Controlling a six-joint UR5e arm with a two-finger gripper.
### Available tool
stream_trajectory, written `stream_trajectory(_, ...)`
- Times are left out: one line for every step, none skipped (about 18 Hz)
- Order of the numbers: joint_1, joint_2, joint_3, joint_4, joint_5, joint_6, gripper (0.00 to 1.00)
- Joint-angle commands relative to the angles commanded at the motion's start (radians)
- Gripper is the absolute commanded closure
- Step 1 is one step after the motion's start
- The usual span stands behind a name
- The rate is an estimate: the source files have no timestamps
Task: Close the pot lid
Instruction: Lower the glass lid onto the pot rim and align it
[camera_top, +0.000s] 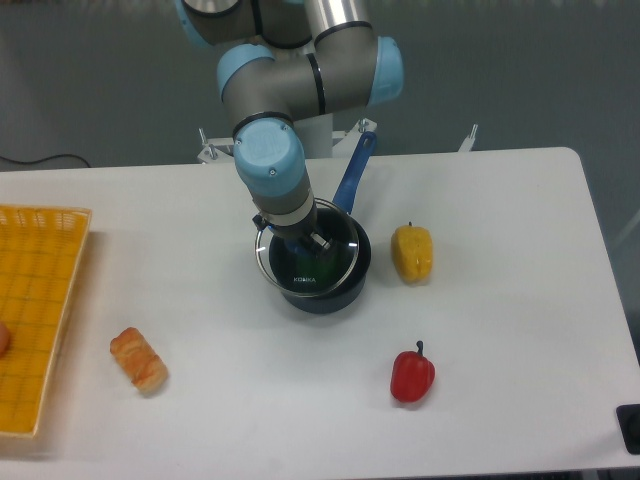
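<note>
A dark-blue pot stands at the table's middle, its long blue handle pointing to the back. The glass lid with a silver rim and white lettering hangs over the pot, shifted a little to the left so its rim overhangs the pot's left side. My gripper reaches straight down from the arm and is shut on the lid's dark knob. Something green shows through the glass inside the pot.
A yellow pepper lies right of the pot and a red pepper nearer the front. A pastry sits front left beside a yellow basket at the left edge.
</note>
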Motion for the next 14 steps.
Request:
stream_trajectory(0.002,0.002,0.000,0.000,0.000,0.018,0.51)
stream_trajectory(0.002,0.002,0.000,0.000,0.000,0.026,0.51)
stream_trajectory(0.002,0.002,0.000,0.000,0.000,0.028,0.51)
stream_trajectory(0.002,0.002,0.000,0.000,0.000,0.029,0.51)
stream_trajectory(0.003,0.002,0.000,0.000,0.000,0.032,0.52)
stream_trajectory(0.008,0.002,0.000,-0.002,0.000,0.038,0.52)
stream_trajectory(0.009,0.002,0.000,-0.002,0.000,0.051,0.52)
stream_trajectory(0.009,0.002,0.000,-0.002,0.000,0.058,0.52)
stream_trajectory(0.009,0.002,0.000,-0.002,0.002,0.058,0.52)
stream_trajectory(0.009,0.002,0.000,-0.002,0.002,0.060,0.52)
stream_trajectory(0.009,0.002,-0.002,-0.003,0.002,0.060,0.52)
stream_trajectory(0.009,0.002,-0.003,-0.003,0.002,0.060,0.52)
stream_trajectory(0.009,0.002,-0.003,-0.003,0.002,0.062,0.52)
stream_trajectory(0.009,0.002,-0.005,-0.003,0.002,0.062,0.52)
